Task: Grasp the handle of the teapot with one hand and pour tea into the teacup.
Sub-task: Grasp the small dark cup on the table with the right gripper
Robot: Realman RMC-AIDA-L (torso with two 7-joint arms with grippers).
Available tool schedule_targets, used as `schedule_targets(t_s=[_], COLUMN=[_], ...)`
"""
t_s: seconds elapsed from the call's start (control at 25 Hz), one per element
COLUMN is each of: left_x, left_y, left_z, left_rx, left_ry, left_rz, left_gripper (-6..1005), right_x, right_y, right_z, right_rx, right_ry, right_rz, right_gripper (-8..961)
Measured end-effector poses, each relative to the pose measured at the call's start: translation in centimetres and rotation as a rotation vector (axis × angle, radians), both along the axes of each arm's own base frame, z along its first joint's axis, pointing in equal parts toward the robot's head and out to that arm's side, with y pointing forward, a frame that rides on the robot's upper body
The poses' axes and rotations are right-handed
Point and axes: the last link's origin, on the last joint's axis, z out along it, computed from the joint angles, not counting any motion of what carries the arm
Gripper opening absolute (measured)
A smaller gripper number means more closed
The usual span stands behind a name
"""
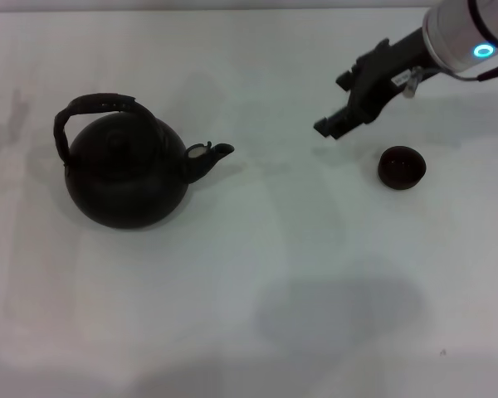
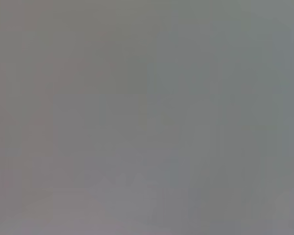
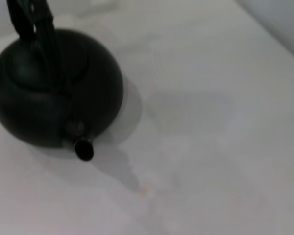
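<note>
While the teapot [image 1: 126, 170] stands untouched at the left of the head view, its spout [image 1: 209, 155] aimed toward the frame's right, the right gripper [image 1: 335, 124] is held in the air at upper right, well apart from it. The jaws are open. The teacup [image 1: 401, 167] sits on the white table [image 1: 257, 332] at the right, just below and to the right of the gripper's tip. The left gripper is not seen in any view.

Nothing has been grasped yet. Trouble is judged most likely at the handle [image 1: 93, 108]: the bail is arched loosely over the lid, and a grip placed off its flat upper section could let the heavy pot swing or tip. The small cup could also be knocked aside by the arm as it crosses, given how near it lies.

Only the head view shows the teacup and the gripper together. The right wrist view gives the teapot's spout opening head-on and part of the handle, but no cup. Nothing but flat grey is offered by the left wrist view.
</note>
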Motion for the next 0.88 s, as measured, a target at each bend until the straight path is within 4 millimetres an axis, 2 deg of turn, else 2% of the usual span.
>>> schedule_targets(t_s=[0.64, 0.88], left_x=[-0.2, -0.1], left_y=[0.2, 0.1], left_z=[0.6, 0.4], left_rx=[0.021, 0.009], left_ry=[0.006, 0.011], left_rz=[0.008, 0.002], left_gripper=[890, 891], right_x=[2.4, 2.5], right_y=[-1.1, -1.2], right_z=[-2.3, -3.1], right_rx=[-0.024, -0.034], right_ry=[-0.180, -0.229], right_rz=[-0.037, -0.003], right_gripper=[835, 825])
